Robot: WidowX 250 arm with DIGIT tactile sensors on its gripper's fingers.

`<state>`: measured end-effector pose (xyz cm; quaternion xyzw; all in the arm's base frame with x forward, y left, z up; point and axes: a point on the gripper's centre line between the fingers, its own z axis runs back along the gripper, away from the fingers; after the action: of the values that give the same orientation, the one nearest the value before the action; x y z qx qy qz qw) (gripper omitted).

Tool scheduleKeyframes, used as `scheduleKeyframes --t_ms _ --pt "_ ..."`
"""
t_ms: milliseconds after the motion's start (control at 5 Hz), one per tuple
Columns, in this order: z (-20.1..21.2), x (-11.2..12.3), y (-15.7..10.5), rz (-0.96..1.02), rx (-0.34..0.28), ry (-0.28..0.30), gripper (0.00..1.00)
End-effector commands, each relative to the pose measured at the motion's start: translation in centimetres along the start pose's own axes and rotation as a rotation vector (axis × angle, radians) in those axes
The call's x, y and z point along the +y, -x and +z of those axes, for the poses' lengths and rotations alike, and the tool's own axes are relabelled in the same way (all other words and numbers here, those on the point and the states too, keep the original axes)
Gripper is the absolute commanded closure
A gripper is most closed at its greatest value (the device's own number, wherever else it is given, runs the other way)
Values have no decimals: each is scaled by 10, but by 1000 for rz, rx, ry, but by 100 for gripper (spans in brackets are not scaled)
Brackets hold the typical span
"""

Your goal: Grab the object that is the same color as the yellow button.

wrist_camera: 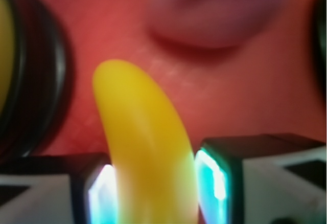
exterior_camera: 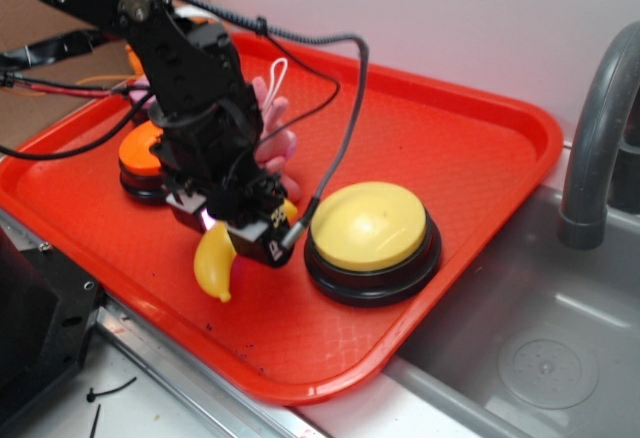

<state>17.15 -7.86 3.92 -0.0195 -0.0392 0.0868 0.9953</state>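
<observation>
Yellow plastic shows between the fingers of our gripper (wrist_camera: 153, 193): in the wrist view the toy banana (wrist_camera: 143, 147) runs up from between the two lit pads (wrist_camera: 210, 183), which press against it on either side, so we have the gripper closed on the banana with only the fruit's own thickness between the jaws. Its rounded free end points away from the gripper toward a blurred pink shape at the top of that view, which we take for the pink plush bunny (wrist_camera: 214, 14).

In the exterior view our gripper (exterior_camera: 245, 238) sits low over the red tray (exterior_camera: 470, 148), just beside the yellow button (exterior_camera: 368, 224), on the side away from the grey faucet (exterior_camera: 600, 128). The banana (exterior_camera: 214, 262) sticks out from under the gripper, farther from the yellow button than the gripper body, its tip angled down toward the tray's near rim. We cannot tell whether that tip touches the tray surface or hangs just above it.

The yellow button stands on its black base, close to the gripper but apart from the banana. Beyond the gripper from the yellow button sits an orange button (exterior_camera: 140, 153), partly hidden by the arm. The plush bunny (exterior_camera: 275, 128) lies behind the arm, farther into the tray than the yellow button.
</observation>
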Motion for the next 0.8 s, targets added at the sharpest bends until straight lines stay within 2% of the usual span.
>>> scheduleKeyframes --t_ms 0,200,400,600 --pt "86 9 -44 121 -48 -7 100" --pt "121 18 -66 166 -82 10 100" --pt "151 31 -87 214 -151 0 100" --pt "158 39 -97 208 -173 -5 100"
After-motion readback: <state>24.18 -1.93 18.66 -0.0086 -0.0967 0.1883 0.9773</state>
